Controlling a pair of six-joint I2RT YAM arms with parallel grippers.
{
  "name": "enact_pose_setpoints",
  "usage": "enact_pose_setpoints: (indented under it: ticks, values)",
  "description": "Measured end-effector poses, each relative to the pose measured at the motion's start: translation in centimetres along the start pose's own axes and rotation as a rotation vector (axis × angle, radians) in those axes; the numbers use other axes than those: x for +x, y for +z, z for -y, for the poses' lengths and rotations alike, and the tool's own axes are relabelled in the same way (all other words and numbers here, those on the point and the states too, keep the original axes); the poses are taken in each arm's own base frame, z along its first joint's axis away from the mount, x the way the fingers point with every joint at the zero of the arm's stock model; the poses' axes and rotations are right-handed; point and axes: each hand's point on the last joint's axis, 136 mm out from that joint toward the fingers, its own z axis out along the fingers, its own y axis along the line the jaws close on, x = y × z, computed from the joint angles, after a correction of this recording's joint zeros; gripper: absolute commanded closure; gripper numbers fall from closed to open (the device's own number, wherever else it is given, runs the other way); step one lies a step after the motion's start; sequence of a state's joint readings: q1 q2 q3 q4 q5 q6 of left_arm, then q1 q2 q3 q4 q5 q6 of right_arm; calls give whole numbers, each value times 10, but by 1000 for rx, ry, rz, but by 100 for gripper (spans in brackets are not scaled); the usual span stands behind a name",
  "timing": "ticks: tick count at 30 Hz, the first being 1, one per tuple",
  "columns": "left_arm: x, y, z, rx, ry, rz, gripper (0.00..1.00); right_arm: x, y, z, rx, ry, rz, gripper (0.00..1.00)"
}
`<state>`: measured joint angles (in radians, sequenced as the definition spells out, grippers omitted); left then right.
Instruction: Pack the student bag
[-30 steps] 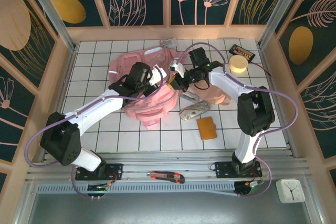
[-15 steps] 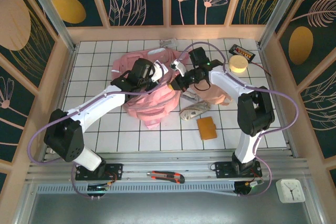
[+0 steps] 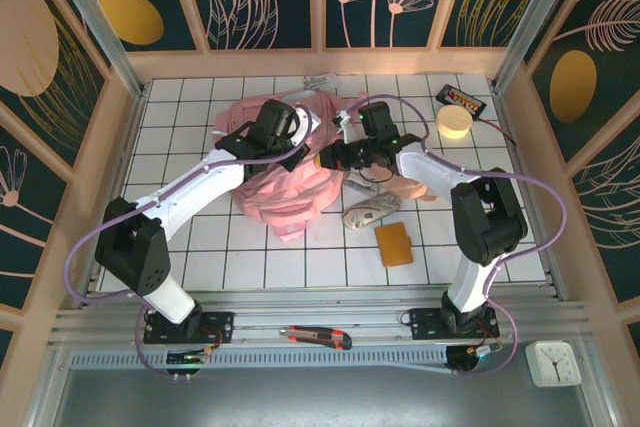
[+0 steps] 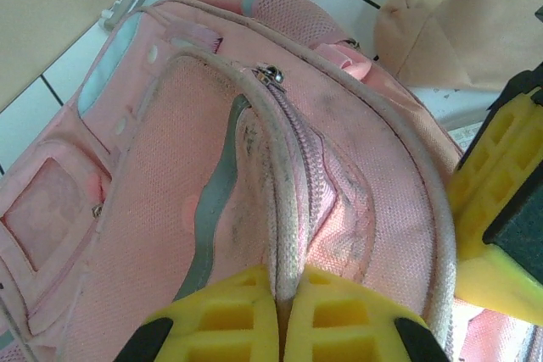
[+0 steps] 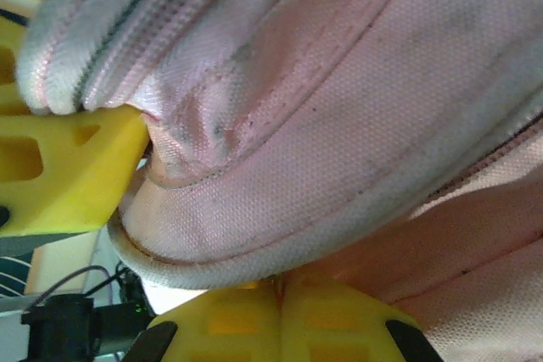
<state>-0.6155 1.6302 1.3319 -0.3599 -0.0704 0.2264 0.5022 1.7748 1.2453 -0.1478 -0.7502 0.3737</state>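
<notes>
White arms [image 3: 190, 195] with black joints, looping purple cables [image 3: 70, 265], black base plates [image 3: 190, 327], yellow ribbed claw fingers [image 4: 229, 315].

Bag [image 3: 290, 197] lies mid-table, slightly left of centre. Pouch [image 3: 412, 187] sits at bag's 3 o'clock, close beside it. A small lumpy item [image 3: 368, 213] is at bag's 4 o'clock, just in front of the pouch; notebook [image 3: 394, 244] is at that item's 5 o'clock, near it. Roll [image 3: 453, 123] is at pouch's 1 o'clock, box [image 3: 463, 101] just behind the roll by the far-right corner. A clear item [image 3: 322, 80] is at bag's 12 o'clock against the far wall. Cutter [image 3: 315, 337] lies on the near rail at 6 o'clock; clock [image 3: 552, 362] is off-table at 5 o'clock.
</notes>
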Motion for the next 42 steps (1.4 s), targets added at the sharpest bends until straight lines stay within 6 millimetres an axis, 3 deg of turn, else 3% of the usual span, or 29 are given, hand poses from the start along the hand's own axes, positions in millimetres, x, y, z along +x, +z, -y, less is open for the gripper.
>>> enact_pose_setpoints:
  ticks: [5, 14, 18, 26, 35, 42]
  values:
    - [-4, -2, -3, -12, -5, 8, 100, -12, -15, -6, 48, 7, -21, 100]
    - [-18, -6, -2, -22, 9, 36, 100, -22, -39, -21, 112, -141, -96, 100]
    - [-21, 0, 1, -5, -15, 21, 100, -4, -29, -25, 26, -66, -138, 100]
    - [-25, 20, 10, 17, -72, -27, 100, 24, 12, -40, -97, 86, -175, 100]
    - [-32, 35, 2, -21, -222, -100, 100, 9, 23, -30, -102, 177, -2, 100]
    - [-75, 31, -12, -96, -347, -84, 100, -7, -14, -24, -2, 159, 261, 100]
